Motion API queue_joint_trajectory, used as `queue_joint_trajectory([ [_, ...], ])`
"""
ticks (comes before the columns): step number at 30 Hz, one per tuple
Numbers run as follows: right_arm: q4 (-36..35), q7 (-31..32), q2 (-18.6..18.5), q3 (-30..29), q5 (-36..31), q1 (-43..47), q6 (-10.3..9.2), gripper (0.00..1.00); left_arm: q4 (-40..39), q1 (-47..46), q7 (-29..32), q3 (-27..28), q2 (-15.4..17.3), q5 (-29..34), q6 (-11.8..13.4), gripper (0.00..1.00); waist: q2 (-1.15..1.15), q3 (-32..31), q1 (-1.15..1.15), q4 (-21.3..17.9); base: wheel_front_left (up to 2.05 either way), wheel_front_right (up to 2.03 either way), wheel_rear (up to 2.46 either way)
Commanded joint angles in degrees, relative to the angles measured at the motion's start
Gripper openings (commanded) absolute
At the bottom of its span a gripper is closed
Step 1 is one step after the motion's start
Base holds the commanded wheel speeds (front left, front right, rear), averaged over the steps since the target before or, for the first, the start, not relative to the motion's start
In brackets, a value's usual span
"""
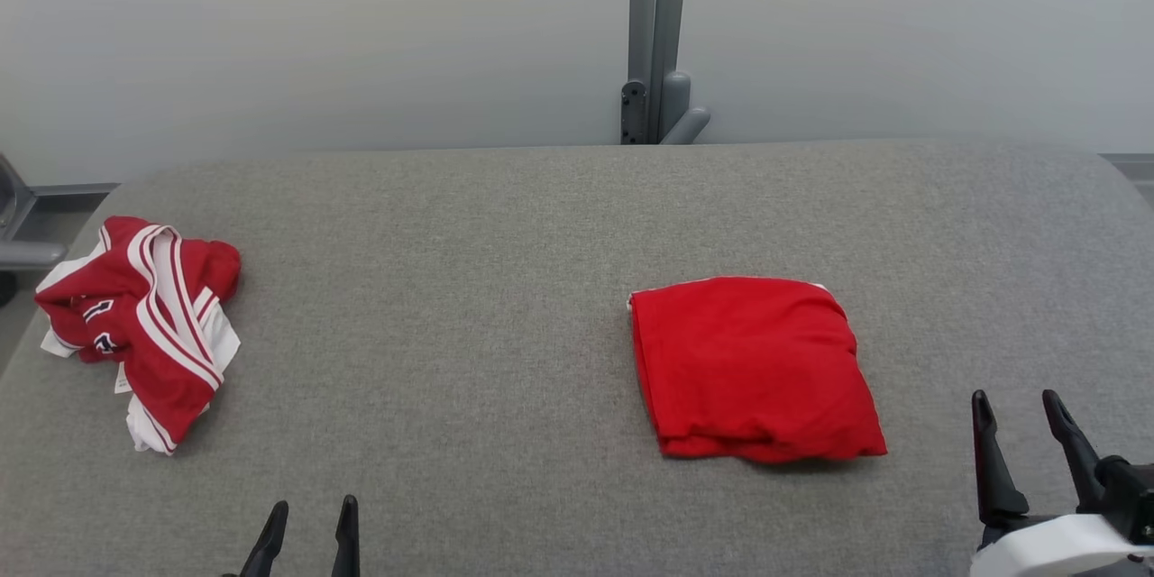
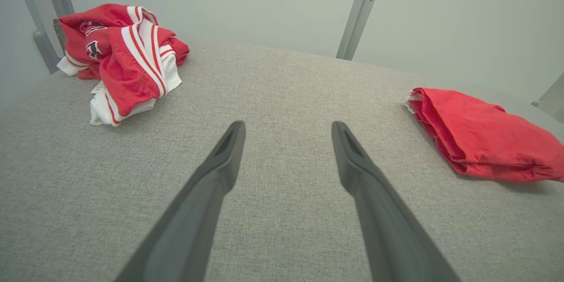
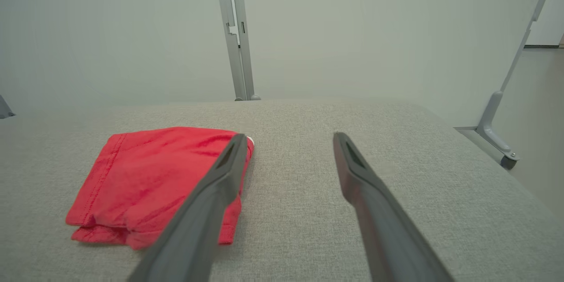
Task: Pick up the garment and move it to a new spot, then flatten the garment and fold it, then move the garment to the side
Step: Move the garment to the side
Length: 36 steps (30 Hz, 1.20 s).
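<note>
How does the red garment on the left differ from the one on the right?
The left garment is crumpled in a heap; the right garment is folded into a square. The left garment has white stripes; the right garment looks mostly plain red. Both lie on the gray table.

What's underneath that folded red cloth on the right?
The folded cloth lies flat on the grey table, which shows all around it. Its edge shows only its own stacked layers. Anything directly beneath is covered, so I cannot tell.

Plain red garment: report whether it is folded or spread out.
Folded: the plain red garment lies as a compact rectangle, with stacked layers showing at its edge.
</note>
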Motion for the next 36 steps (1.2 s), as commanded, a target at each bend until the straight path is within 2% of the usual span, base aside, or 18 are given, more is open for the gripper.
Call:
queue_joint_trajectory([
  [1, 0.34, -0.24, -0.37, 0.58, 1.14, -0.84, -0.04, 1.00, -0.04, -0.65, -0.11, 0.41, -0.11, 0.67, -0.35, 1.00, 0.20, 0.42, 0.00, 0.08, 0.00, 0.00, 0.00],
  [4, 2.20, -0.12, -1.18, 2.76, 3.36, -3.00, -0.04, 1.00, -0.18, -1.20, -0.11, 0.72, -0.45, 1.49, -0.91, 1.00, 0.20, 1.30, 0.00, 0.10, 0.00, 0.00, 0.00],
  [6, 3.74, 2.10, -1.65, 4.22, 5.43, -5.75, -0.04, 1.00, -0.49, -1.68, -0.11, 0.81, -0.81, 1.91, -1.24, 1.00, 0.20, 2.29, 0.00, 0.17, 0.00, 0.00, 0.00],
  [13, 9.68, 16.83, -3.11, 7.31, 11.84, -16.76, -0.04, 1.00, -0.15, -5.23, -0.11, -0.24, -2.11, 3.39, -2.80, 1.00, 0.20, 8.49, 0.00, 2.06, 0.00, 0.00, 0.00],
  [17, 14.77, 22.63, -2.39, 5.93, 12.62, -22.08, -0.03, 1.00, 0.97, -8.23, -0.11, -0.37, -3.62, 4.27, -3.97, 1.00, 0.20, 12.08, 0.00, 4.12, 0.00, 0.00, 0.00],
  [22, 19.24, 25.67, -0.86, 5.64, 17.64, -25.49, -0.04, 1.00, 2.48, -10.52, -0.11, 0.44, -5.26, 5.41, -5.11, 1.00, 0.20, 14.34, 0.00, 6.09, 0.00, 0.00, 0.00],
  [28, 22.79, 28.02, -0.66, 5.80, 22.53, -26.34, -0.03, 1.00, 3.50, -11.00, -0.11, 2.15, -6.65, 6.45, -6.15, 1.00, 0.20, 14.80, 0.00, 6.20, 0.00, 0.00, 0.00],
  [29, 22.81, 27.96, -0.68, 5.85, 23.06, -26.40, -0.03, 0.34, 3.52, -10.93, -0.11, 2.55, -6.90, 6.59, -6.21, 1.00, 0.20, 14.89, 0.00, 5.81, 0.00, 0.00, 0.00],
  [30, 22.67, 27.38, -0.76, 5.68, 23.71, -26.62, -0.03, 0.34, 3.59, -10.86, -0.11, 2.73, -7.08, 6.80, -6.38, 1.00, 0.20, 15.00, 0.00, 5.34, 0.00, 0.00, 0.00],
  [31, 22.56, 27.31, -0.70, 5.80, 24.51, -26.84, -0.03, 0.00, 3.62, -10.76, -0.11, 3.02, -7.21, 6.97, -6.55, 1.00, 0.20, 15.11, 0.00, 4.67, 0.00, 0.00, 0.00],
  [36, 21.39, 25.89, -1.54, 7.33, 26.64, -28.65, -0.03, 0.00, 3.30, -11.22, -0.11, 4.46, -7.69, 8.08, -7.42, 1.00, 0.20, 16.32, 0.00, -0.31, 0.00, 0.00, 0.00],
])
